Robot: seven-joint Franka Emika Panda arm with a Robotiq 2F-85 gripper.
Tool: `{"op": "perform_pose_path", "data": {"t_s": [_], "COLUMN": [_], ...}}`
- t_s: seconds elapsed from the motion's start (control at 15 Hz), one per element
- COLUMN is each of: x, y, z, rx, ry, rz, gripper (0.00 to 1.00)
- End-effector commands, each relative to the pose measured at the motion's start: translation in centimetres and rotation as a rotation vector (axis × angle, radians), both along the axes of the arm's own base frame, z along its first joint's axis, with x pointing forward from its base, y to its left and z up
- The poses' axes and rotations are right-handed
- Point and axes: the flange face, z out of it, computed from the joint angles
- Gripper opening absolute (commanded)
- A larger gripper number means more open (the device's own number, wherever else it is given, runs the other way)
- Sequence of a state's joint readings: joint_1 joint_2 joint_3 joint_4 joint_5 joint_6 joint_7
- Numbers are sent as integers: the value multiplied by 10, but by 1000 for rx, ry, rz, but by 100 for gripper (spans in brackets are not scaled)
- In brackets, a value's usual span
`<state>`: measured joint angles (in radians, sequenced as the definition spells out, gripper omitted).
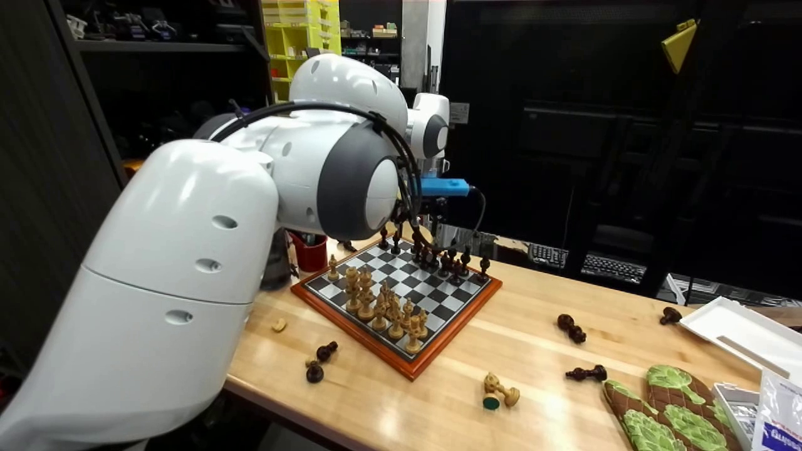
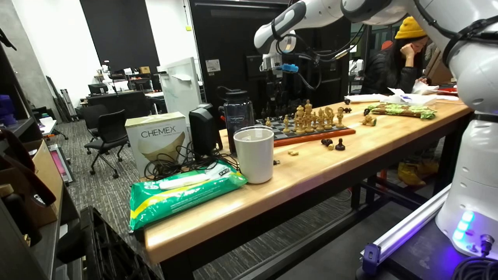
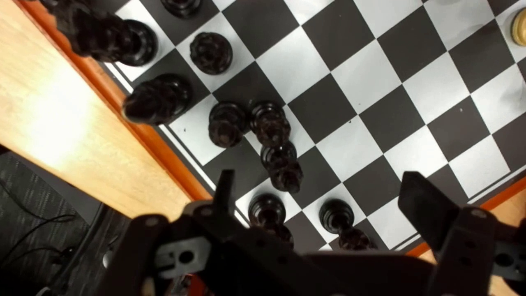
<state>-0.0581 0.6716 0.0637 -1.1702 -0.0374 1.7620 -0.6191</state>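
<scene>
Nothing gripped yet

My claw [image 3: 318, 174] is spread wide, empty, over dark chess pieces [image 3: 227, 128] at one edge of the chessboard [image 3: 349, 142]. Light pieces [image 1: 352, 291] stand toward the opposite edge; loose pieces [image 1: 586, 374] sit off-board on the bench [image 1: 532, 300].

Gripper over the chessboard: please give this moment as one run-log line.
gripper: open, nothing held | below: chessboard with dark chessmen | light chessmen: standing on chessboard | loose chessmen: on wooden table
</scene>
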Motion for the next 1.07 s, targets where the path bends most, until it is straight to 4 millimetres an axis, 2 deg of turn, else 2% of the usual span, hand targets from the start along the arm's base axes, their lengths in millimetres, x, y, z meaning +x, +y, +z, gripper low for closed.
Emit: {"op": "perform_pose_path", "data": {"t_s": [0.0,0.73,0.8,0.87,1.0], "x": [-5,-4,-4,-4,-4], "y": [-1,-5,-5,-5,-3], "z": [2,-11,-13,-14,-15], "rx": [17,46,49,51,54], "ry": [-6,8,12,14,17], "rz": [58,115,117,121,130], "gripper": [100,100,85,74,61]}}
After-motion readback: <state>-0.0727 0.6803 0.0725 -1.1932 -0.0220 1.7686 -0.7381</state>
